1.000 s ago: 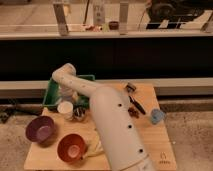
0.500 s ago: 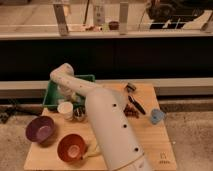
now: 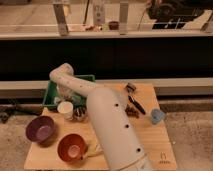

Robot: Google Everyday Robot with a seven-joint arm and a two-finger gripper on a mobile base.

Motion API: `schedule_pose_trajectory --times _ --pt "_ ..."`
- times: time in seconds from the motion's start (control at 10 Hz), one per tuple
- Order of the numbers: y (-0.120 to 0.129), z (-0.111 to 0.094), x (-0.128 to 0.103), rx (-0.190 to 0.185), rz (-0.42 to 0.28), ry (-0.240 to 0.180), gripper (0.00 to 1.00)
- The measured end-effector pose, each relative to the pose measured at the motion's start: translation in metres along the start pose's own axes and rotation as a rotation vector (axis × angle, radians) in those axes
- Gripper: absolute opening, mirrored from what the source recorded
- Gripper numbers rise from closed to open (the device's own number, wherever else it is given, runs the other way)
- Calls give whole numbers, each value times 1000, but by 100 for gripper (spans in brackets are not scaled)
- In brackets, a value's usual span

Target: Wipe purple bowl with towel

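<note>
While the white arm [image 3: 107, 125] is being bent over the green bin [image 3: 52, 95], the tool [image 3: 64, 93] is being kept low inside that bin. The purple bowl [image 3: 40, 130] is being left on the wooden surface [image 3: 150, 137], near its left edge, just beside the orange bowl [image 3: 71, 147]

Surface [image 3: 150, 145] carries all items. Purple bowl [image 3: 40, 129] sits at the front-left corner. Orange bowl [image 3: 72, 147] lies just right of it and nearer the front edge. Cup [image 3: 65, 109] stands behind both bowls, just in front of the bin [image 3: 50, 95] at rear-left. Arm [image 3: 107, 125] runs from the front edge back and left, its far end over the bin. Hand [image 3: 64, 91] is in the bin. Small cup [image 3: 158, 116] sits near the right edge; utensils [image 3: 134, 102] lie left of and behind it.
</note>
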Motion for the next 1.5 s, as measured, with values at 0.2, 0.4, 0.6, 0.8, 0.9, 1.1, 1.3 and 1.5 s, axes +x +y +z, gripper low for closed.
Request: schedule_pose_trajectory --times 0.2,0.4,0.6,0.8,0.9,1.1,1.3,1.5 --pt "-10 -42 -1 105 51 -49 0" --pt "-16 -76 0 212 103 -99 0" --pt "-18 -99 -10 324 123 -154 0" --pt "-19 -109 -35 380 93 -180 0" --pt "-21 -110 -52 387 74 -184 0" --pt "-30 -111 -96 380 2 -168 0" --pt "-47 -107 -140 376 -100 -161 0" --pt "-59 -97 -167 367 -208 -196 0"
